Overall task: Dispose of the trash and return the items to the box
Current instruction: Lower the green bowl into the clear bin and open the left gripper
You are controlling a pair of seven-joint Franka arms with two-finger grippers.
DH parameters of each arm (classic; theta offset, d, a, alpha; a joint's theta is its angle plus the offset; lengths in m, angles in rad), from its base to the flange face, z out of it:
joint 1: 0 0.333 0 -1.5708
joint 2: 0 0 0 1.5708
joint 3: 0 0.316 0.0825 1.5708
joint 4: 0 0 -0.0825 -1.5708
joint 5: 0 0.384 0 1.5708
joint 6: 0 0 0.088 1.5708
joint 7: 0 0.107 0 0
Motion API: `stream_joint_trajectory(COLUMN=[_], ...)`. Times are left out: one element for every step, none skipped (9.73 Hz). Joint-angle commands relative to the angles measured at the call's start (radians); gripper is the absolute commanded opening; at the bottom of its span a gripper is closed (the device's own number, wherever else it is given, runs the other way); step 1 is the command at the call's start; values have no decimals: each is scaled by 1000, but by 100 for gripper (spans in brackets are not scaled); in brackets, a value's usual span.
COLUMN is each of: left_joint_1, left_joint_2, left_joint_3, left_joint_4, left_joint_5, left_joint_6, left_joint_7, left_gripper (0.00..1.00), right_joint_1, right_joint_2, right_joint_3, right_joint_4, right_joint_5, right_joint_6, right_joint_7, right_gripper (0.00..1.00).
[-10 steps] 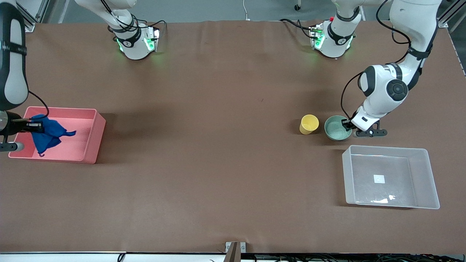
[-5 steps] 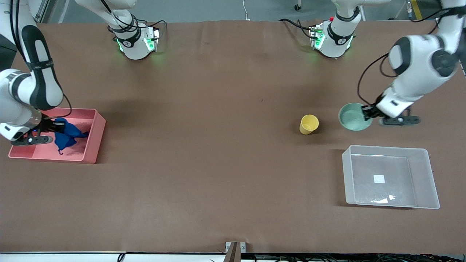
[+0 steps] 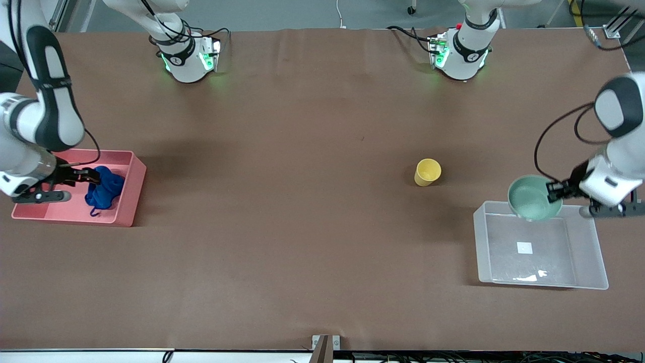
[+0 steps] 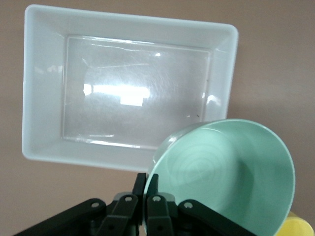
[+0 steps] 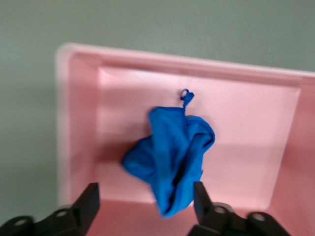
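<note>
Mint bowl [image 3: 533, 197] in left end effector [image 3: 553, 190], clamped.

There are 2 white robot arms, each ending in 1 two-finger gripper: the left gripper [image 3: 550, 191] and the right gripper [image 3: 89, 176]. On or above the 1 brown table [image 3: 302, 227] are:

- 2 rectangular bins
  - 1 opaque pink plastic bin [image 3: 132, 191]
  - 1 translucent clear plastic box [image 3: 599, 262]
- 1 small yellow plastic cup [image 3: 428, 172]
- 1 pale mint-green bowl [image 3: 529, 199]
- 1 royal-blue cloth wad [image 3: 105, 189]
</note>
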Motion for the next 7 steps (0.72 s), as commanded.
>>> stream_joint_trajectory(left_joint_1=[1,-1,2,2,2,-1,-1], left_joint_2=[181,229,283,330,384,439,481], left_joint_3=[45,62,83,111,134,147,151], left_joint_4=[147,190,229,247,295,356,379], left_joint_5=[-30,-56,-80,-120,-155,-177,-183], left_joint_6=[-37,-37,-36,-27,-10,-10,13], left_joint_7=[80,93,126,160,215,234,234], left_gripper=[0,0,0,0,0,0,0], right_joint_1=[0,2,0,-4,-14,-11,-17], right_joint_2=[-102,-151,-208,-258,-270,-264,-242], right_joint_3=[90,136,180,209,210,211,211], right_joint_4=[168,200,207,216,313,414,499], right_joint_5=[8,8,7,-4,-4,-4,-5], right_joint_6=[-248,-283,-314,-366,-438,-540,-586], right_joint_7=[238,350,407,410,400,405,397], right_gripper=[100,100,100,100,100,100,100])
